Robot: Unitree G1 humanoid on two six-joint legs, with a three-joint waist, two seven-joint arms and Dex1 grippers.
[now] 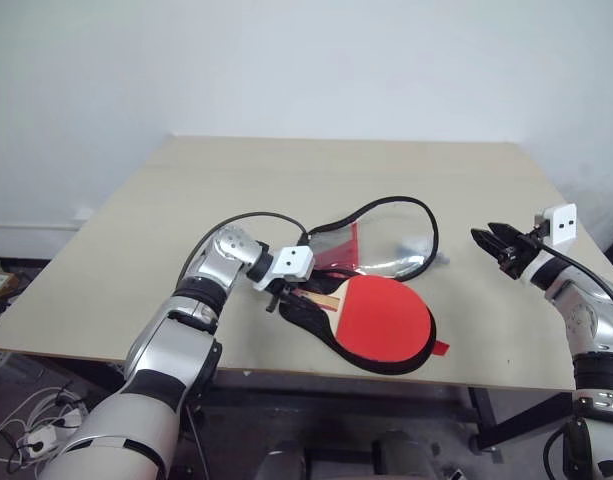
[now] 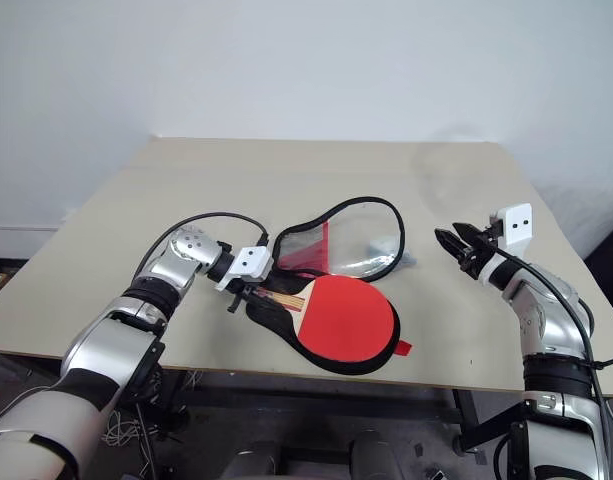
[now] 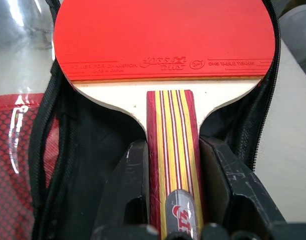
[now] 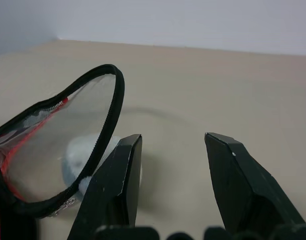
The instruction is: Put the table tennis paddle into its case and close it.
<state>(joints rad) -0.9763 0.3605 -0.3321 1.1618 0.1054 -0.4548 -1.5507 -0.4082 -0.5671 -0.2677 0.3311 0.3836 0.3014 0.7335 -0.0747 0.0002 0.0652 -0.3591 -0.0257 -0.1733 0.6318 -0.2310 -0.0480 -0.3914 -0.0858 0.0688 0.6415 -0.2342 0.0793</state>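
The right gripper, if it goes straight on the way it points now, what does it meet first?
Most likely the bare table top, well ahead of the right gripper, which is open and empty. The raised clear flap of the case is off to the left of its path.

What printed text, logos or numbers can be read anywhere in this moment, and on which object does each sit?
Red rubber face of the table tennis paddle, embossed strip along its lower edge: a DHS logo with Chinese characters in the middle; 'POWER FOR CHAMPION' and 'MADE IN CHINA' on the left, 'TABLE TENNIS' on the right.
Paddle handle, silver and red badge near the butt: logo, not legible.
Case: no text visible.
Table: none.
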